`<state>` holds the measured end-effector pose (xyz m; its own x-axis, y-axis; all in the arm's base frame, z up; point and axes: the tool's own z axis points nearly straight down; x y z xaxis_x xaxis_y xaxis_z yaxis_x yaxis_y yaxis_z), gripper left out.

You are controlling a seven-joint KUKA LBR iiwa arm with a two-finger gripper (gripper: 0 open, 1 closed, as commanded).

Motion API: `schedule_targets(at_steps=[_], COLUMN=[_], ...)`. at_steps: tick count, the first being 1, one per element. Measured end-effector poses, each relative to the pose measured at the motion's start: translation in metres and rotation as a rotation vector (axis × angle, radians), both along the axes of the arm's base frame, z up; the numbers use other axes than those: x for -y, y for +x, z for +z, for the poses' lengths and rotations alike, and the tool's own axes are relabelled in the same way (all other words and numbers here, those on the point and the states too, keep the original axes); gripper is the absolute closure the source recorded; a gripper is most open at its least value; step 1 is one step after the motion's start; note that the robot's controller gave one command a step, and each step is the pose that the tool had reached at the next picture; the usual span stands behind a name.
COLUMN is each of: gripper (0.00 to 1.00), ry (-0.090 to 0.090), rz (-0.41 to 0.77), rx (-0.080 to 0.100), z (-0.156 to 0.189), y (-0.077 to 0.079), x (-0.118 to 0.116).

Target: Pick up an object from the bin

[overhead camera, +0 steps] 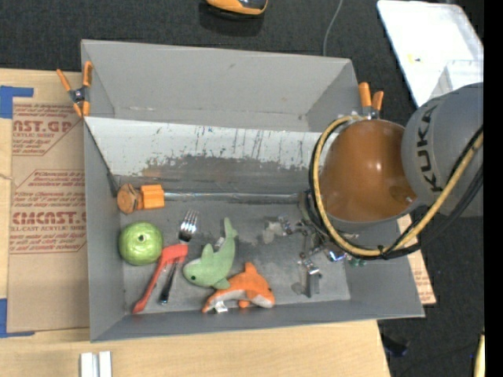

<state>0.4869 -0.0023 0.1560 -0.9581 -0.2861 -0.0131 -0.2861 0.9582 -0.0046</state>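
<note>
My gripper (309, 277) hangs below the arm's orange dome over the bin's right part, close to the floor near the front wall, with nothing visible in it. The nearest thing is an orange and white plush fish (245, 290), lying to its left by the front wall. A green plush dolphin (211, 264) lies just beyond that, nose toward the front left. The gripper touches neither toy.
Farther left lie a black-handled fork (179, 246), a red-handled tool (159, 273), a green apple (141, 243) and an orange cylinder with a cork-coloured end (141, 198) at the back wall's foot. The arm and dome cover the bin's right side.
</note>
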Motion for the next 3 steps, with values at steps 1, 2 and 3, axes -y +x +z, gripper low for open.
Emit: schedule_targets(at_steps=[1,2,3], gripper=[0.0,0.0,0.0], ry=[0.002,0.002,0.003], rz=[-0.15,-0.059,-0.086], rx=[-0.006,-0.001,-0.002], z=[-0.042,-0.03,0.004], y=[0.001,-0.001,0.007], x=[0.0,-0.041,-0.047])
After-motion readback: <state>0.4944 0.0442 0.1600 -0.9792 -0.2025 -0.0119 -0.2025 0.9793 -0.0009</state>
